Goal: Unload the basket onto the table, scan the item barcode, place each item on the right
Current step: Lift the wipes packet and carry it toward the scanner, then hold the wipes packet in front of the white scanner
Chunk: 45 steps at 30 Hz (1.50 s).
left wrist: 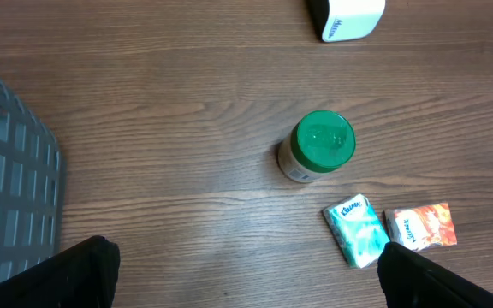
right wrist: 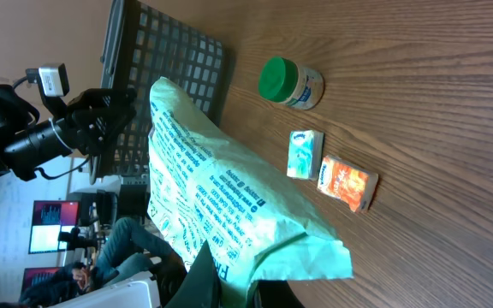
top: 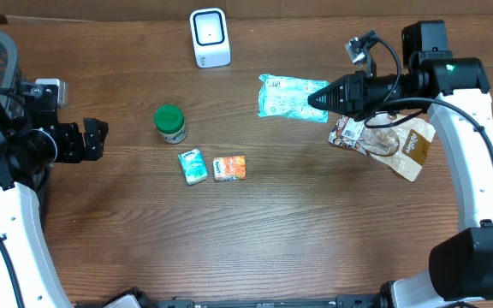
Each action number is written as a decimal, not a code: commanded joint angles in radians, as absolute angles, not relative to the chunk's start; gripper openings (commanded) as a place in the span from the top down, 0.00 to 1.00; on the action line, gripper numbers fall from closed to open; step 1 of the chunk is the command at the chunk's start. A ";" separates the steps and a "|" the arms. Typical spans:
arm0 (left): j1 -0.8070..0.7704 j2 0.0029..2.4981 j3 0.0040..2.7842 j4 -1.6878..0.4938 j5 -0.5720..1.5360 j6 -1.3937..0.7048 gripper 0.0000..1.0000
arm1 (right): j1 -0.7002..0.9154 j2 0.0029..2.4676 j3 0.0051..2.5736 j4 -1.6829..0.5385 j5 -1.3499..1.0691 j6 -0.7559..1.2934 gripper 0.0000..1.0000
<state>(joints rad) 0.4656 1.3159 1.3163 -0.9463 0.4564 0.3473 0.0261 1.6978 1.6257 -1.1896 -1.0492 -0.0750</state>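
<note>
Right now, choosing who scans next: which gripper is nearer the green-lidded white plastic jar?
Left. The left gripper, open, is left of the green-lidded jar in the overhead view; the right gripper, shut on the teal plastic pouch, is farther to its right.

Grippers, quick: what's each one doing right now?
Left gripper: open, holding nothing.
Right gripper: shut on the green packet.

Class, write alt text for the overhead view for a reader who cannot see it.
The right gripper grips a light green packet over a wooden table. A white scanner, green-lidded jar, teal pack, orange pack and brown bag sit on it; the left gripper is open and empty.
</note>
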 commanded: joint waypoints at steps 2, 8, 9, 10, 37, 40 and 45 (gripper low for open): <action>0.471 1.320 1.317 -0.945 0.461 0.355 0.00 | 0.031 1.664 1.639 -1.183 -1.028 -0.048 0.96; 0.471 1.320 1.317 -0.945 0.461 0.355 0.00 | 0.124 1.664 1.737 -1.184 -0.656 0.103 0.96; 0.471 1.320 1.317 -0.945 0.461 0.355 0.00 | 0.142 1.665 1.760 -1.183 -0.597 0.117 0.96; 0.471 1.320 1.317 -0.945 0.461 0.355 0.00 | 0.162 1.665 1.785 -1.177 -0.515 0.133 0.96; 0.471 1.320 1.317 -0.945 0.461 0.355 0.00 | 0.557 2.138 1.850 0.003 0.564 -0.699 0.96; 0.471 1.320 1.317 -0.945 0.461 0.355 0.00 | 0.568 2.216 1.850 0.155 0.564 -0.871 0.96; 0.471 1.320 1.317 -0.945 0.461 0.355 0.00 | 0.589 2.331 1.850 0.347 0.563 -1.162 0.96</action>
